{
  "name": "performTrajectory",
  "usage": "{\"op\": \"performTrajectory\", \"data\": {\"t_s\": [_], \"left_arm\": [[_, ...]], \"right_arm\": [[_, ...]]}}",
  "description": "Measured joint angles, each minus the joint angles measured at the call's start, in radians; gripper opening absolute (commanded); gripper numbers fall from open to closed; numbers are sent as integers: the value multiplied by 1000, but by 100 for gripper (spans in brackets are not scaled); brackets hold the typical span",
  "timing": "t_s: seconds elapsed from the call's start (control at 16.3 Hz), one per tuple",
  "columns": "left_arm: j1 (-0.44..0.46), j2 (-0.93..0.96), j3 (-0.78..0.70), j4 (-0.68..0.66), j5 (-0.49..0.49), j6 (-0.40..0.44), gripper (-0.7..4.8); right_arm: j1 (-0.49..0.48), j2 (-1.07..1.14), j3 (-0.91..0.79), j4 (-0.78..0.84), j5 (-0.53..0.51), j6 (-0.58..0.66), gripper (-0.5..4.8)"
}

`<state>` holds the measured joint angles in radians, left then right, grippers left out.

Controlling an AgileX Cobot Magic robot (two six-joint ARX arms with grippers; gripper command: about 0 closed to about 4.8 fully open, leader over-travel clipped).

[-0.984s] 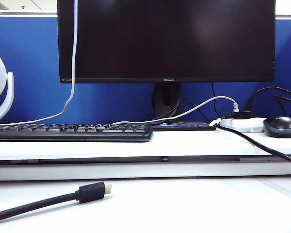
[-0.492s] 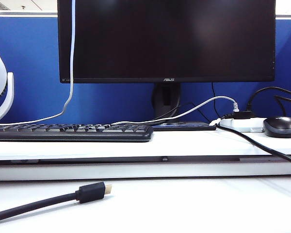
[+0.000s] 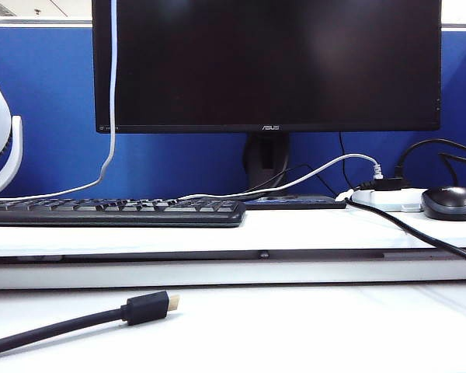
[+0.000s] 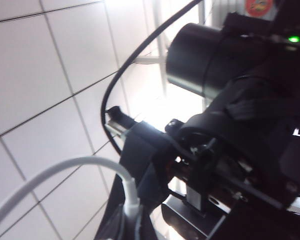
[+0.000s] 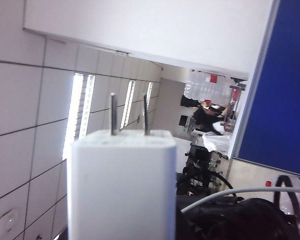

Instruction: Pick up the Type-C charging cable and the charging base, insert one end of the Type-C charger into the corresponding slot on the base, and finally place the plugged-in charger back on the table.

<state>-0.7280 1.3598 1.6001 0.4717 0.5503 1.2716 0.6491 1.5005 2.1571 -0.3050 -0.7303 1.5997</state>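
- So far, judging from how things sit, both pick-ups look done: neither of my grippers shows in the outside view, and both are lifted well above the table.
- On the left of the scene, the thin white charging cable hangs down in front of the monitor from above the frame, then trails off left along the shelf behind the keyboard.
- My left gripper is pinched nearly shut on the charging cable, close behind its plug, with the cord curving away from the jaws.
- My right gripper holds the charging base, prongs pointing away from my wrist; its jaws are hidden behind the block, narrowed to its width.
- Still left, I judge: bring plug and base together, push the plug into its slot, then set the joined pair back on the table. I can't see the ports from here.
- Near left on the table lies the thick black cable, not mine to touch.
- Containers: none in sight, so nothing to report inside any.
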Motion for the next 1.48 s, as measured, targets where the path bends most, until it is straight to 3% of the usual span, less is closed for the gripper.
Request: {"op": "performTrajectory", "data": {"t_s": [0.43,0.74,1.04,1.23,1.35,1.48], "left_arm": [[-21,-19,0,-52,-64,0,-5],[-21,-29,-1,-85,-84,56,-5],[-15,-40,-5,-112,-129,34,-5],[-13,-39,-5,-54,-143,-120,-5],[-12,-32,-9,24,-158,-292,-5],[5,-27,-9,158,-240,-518,-5]], "right_arm": [[-6,4,-3,34,0,4,-6],[-29,6,-6,30,-5,17,-6],[-92,0,-4,60,3,-5,-6],[-92,-6,-3,70,26,-22,-6],[-89,-6,0,76,50,-26,-6],[-79,-21,6,77,14,-26,-6]]}}
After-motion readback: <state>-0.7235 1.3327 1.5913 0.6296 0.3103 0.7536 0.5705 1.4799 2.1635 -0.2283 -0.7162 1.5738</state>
